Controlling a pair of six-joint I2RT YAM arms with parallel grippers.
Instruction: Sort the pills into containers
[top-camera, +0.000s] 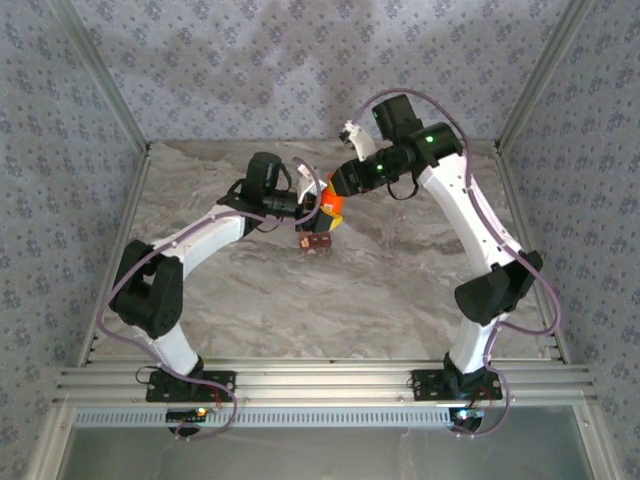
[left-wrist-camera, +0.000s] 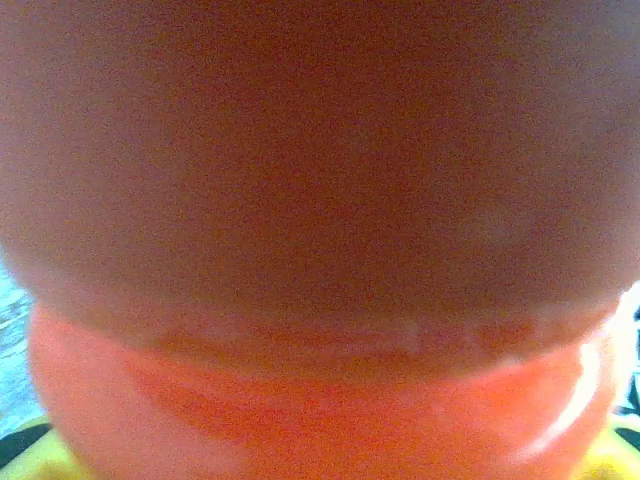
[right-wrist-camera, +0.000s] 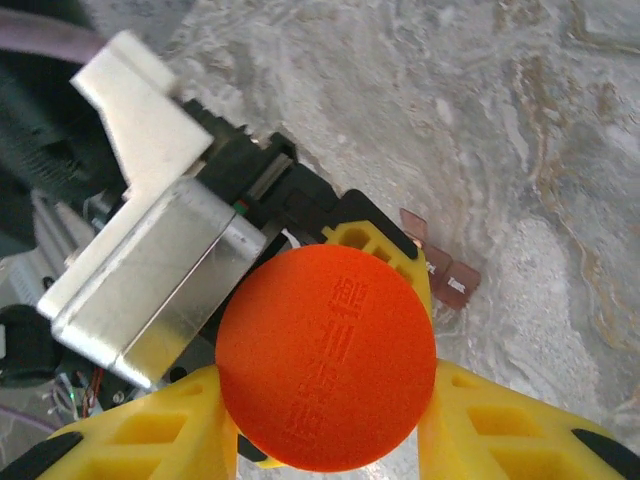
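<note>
Left gripper (top-camera: 320, 207) is clamped around the bottle (top-camera: 334, 208), holding it up off the table (top-camera: 400, 290); from my left wrist the orange body sits so close that it is a blur, with a bit of yellow finger at each lower corner. My right gripper (right-wrist-camera: 326, 390) comes in from the far right and straddles the round cap (right-wrist-camera: 325, 340). Its yellow fingers (right-wrist-camera: 150, 435) sit close against both sides of the cap, but I cannot tell whether they are pinching it or only flanking it. My containers (top-camera: 315, 243), a dark reddish-brown strip of joined compartments, lie flat on the table just on the near side of the bottle, under where my two grippers meet and apart from both. From my right wrist the strip peeks out past the cap's edge, beside one of my left fingers. The cap and that finger cover the rest of it. The strip is too small and too hidden for me to say what is inside any compartment. Around it the marbled tabletop runs out to the patterned walls.
</note>
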